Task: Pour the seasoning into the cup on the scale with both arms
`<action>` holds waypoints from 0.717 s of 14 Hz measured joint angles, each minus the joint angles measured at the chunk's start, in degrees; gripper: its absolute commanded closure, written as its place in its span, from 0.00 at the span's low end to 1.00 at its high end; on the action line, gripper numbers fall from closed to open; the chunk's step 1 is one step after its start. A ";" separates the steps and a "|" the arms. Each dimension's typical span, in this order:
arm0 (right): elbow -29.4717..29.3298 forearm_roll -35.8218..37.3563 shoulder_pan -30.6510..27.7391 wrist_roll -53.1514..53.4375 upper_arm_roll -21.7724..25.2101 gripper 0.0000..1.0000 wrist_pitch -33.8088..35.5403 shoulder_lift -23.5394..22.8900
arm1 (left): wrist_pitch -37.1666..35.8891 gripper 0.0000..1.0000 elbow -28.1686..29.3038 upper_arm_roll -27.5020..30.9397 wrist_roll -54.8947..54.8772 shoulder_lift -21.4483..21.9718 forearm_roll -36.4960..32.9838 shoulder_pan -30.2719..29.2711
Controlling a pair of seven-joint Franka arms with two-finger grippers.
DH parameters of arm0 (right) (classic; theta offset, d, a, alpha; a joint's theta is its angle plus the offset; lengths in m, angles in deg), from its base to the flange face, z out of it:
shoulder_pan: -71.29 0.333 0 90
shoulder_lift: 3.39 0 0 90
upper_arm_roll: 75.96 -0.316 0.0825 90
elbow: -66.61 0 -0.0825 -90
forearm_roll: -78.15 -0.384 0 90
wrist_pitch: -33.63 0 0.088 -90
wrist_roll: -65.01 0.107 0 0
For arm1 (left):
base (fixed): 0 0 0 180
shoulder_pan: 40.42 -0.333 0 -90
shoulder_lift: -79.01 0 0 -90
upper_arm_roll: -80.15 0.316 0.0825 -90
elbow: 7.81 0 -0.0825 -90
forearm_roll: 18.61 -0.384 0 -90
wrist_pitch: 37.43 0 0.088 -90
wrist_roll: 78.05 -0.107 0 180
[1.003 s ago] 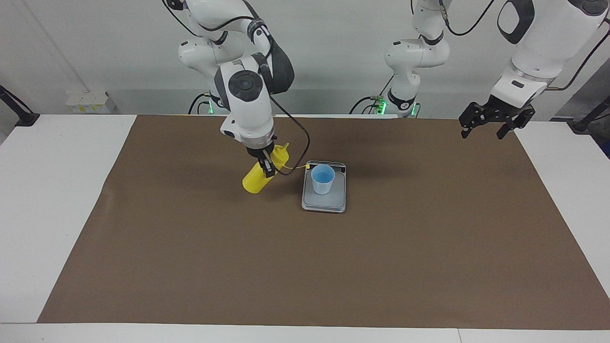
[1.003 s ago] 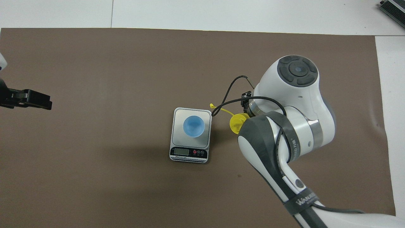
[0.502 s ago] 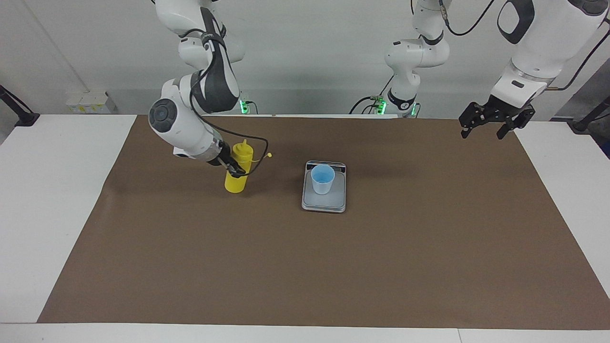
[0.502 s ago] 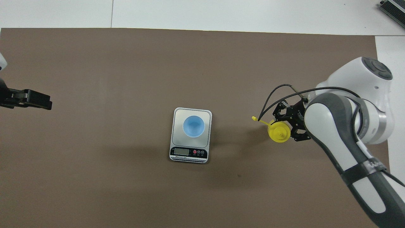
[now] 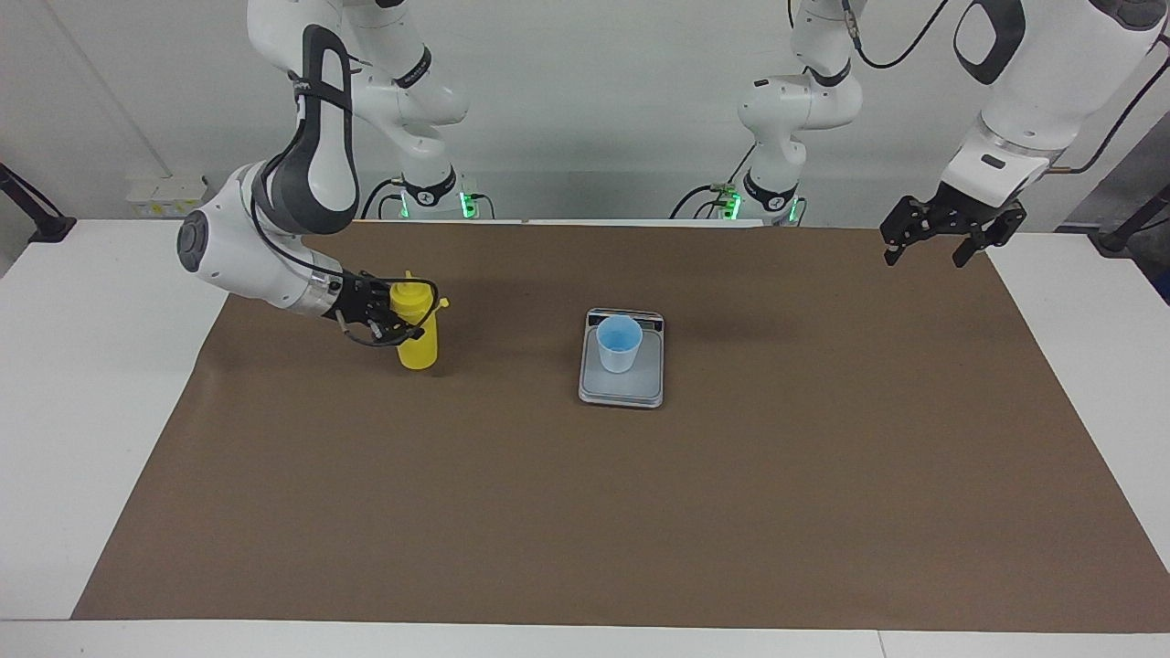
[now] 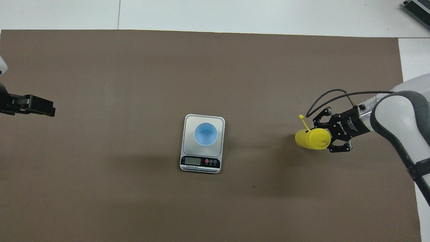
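The seasoning, a yellow squeeze bottle [image 5: 419,349] [image 6: 306,139], is upright low over the brown mat toward the right arm's end of the table. My right gripper [image 5: 400,319] [image 6: 324,138] comes at it from the side and is shut on its upper body. Its small tethered nozzle cap [image 6: 301,117] hangs loose beside it. The light blue cup [image 5: 619,344] [image 6: 205,133] stands on the grey scale [image 5: 642,389] [image 6: 190,120] at the middle of the mat, well apart from the bottle. My left gripper [image 5: 940,248] [image 6: 37,106] waits open in the air over the mat's edge at the left arm's end.
A brown mat [image 5: 585,512] [image 6: 134,67] covers most of the white table [image 5: 91,366]. The scale's dark display strip [image 6: 200,162] faces the robots. A black cable [image 6: 336,94] loops from the right wrist above the bottle.
The right arm has swung the bottle away from the cup toward its own end of the table and turned it from tilted to upright. The left arm has not moved.
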 measured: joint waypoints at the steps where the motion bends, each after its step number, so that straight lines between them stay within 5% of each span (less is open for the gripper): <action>1: 0.62 -0.35 -0.03 1.81 -0.01 0.69 -0.47 -0.03 | 0.00 0.00 0.00 0.00 0.00 0.00 0.00 0.00; 2: 1.26 -0.37 0.00 4.01 -0.04 0.31 -1.25 -0.03 | 0.00 0.00 0.00 0.00 0.00 0.00 0.00 0.00; 3: 1.91 -0.39 0.04 6.68 -0.08 0.11 -2.51 -0.03 | 0.00 0.00 0.00 0.00 0.00 0.00 0.00 0.00; 6: 2.50 -0.41 0.06 13.20 -0.14 0.00 -4.53 0.07 | 0.00 0.00 0.00 0.00 0.00 0.00 0.00 0.00; 10: 1.97 -0.26 -0.12 13.62 0.10 0.00 -4.86 0.65 | 0.00 0.00 0.00 0.00 0.00 0.00 0.00 0.00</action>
